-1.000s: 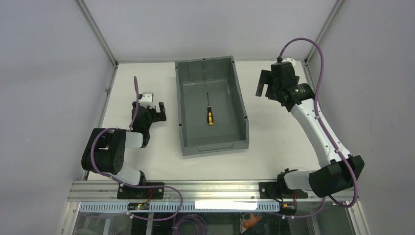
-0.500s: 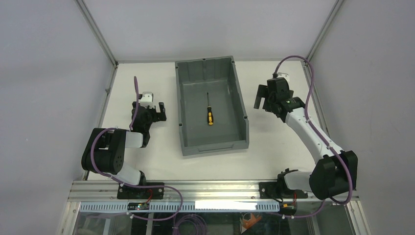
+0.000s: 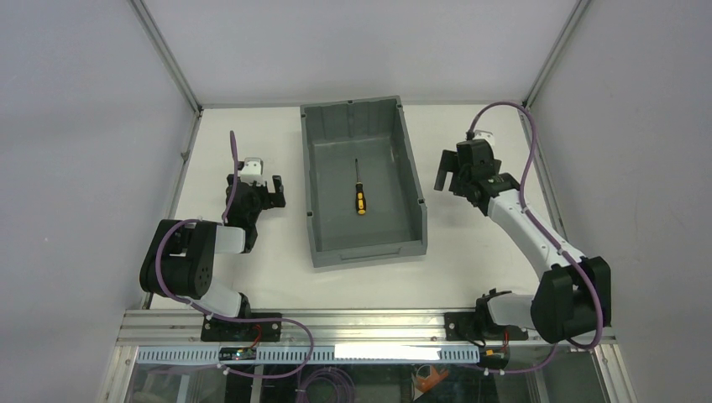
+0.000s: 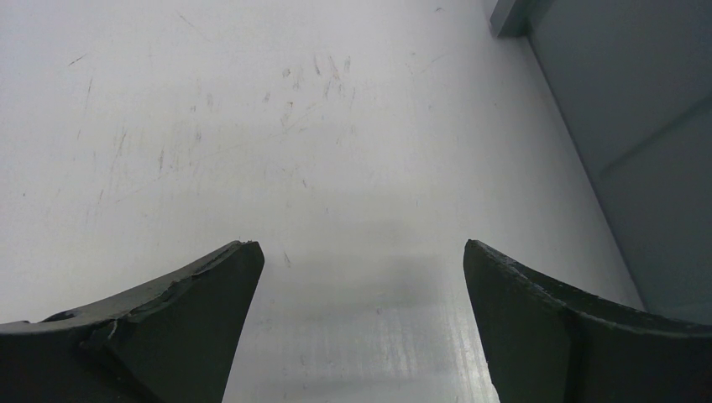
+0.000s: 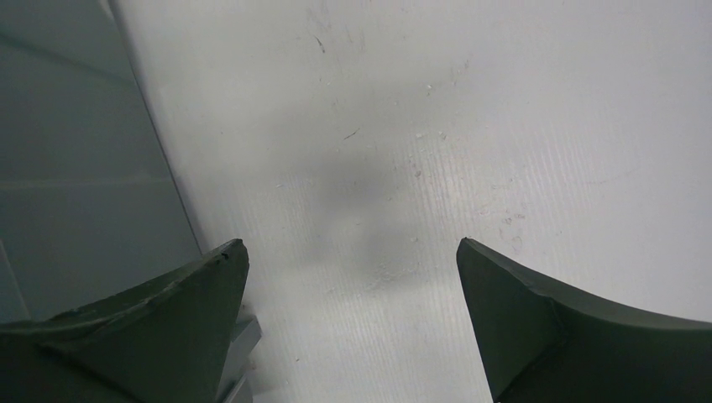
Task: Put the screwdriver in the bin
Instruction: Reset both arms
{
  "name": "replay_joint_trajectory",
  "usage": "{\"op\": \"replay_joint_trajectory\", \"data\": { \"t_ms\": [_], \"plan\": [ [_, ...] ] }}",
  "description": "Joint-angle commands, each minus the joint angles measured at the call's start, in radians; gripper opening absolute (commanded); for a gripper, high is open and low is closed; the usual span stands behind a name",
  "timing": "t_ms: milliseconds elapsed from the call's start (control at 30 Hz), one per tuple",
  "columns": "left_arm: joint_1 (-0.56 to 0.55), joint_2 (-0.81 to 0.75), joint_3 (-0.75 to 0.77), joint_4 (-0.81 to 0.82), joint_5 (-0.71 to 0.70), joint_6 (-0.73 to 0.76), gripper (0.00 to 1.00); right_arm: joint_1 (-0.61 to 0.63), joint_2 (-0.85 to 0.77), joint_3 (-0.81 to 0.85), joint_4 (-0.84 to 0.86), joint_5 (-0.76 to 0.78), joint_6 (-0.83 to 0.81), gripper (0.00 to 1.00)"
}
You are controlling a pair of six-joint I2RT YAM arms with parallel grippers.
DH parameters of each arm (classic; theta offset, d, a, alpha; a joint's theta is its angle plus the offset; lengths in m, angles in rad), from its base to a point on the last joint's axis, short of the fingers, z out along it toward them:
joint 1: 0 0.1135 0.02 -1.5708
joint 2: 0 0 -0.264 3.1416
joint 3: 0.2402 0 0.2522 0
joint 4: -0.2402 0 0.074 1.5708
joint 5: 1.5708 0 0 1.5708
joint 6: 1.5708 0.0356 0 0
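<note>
No text, label or number is readable on the bin (image 3: 410, 172) or screwdriver (image 3: 360, 199).

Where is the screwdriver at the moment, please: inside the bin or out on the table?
Inside. The screwdriver lies flat on the floor of the bin, with the bin's walls on every side of it.

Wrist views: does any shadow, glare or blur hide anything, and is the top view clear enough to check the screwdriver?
Top external: even soft light, no glare; the screwdriver reads crisply on the bin floor. Left wrist: table scratches sharp, a faint shadow between the dark fingers, their near edges soft. Right wrist: much the same, a faint shadow patch, nothing hidden.
</note>
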State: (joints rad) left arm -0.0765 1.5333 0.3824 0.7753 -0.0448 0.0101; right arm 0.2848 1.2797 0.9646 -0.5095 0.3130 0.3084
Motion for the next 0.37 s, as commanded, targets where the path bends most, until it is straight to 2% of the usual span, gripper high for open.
{"op": "replay_joint_trajectory", "data": {
  "t_ms": [0, 333],
  "plan": [
    [0.011, -0.028, 0.001, 0.028, 0.016, -0.007, 0.99, -0.005, -0.055, -0.012, 0.075, -0.003, 0.008, 0.99],
    [0.011, -0.029, 0.001, 0.028, 0.016, -0.007, 0.99, -0.006, -0.086, -0.024, 0.091, -0.004, 0.002, 0.99]
  ]
}}
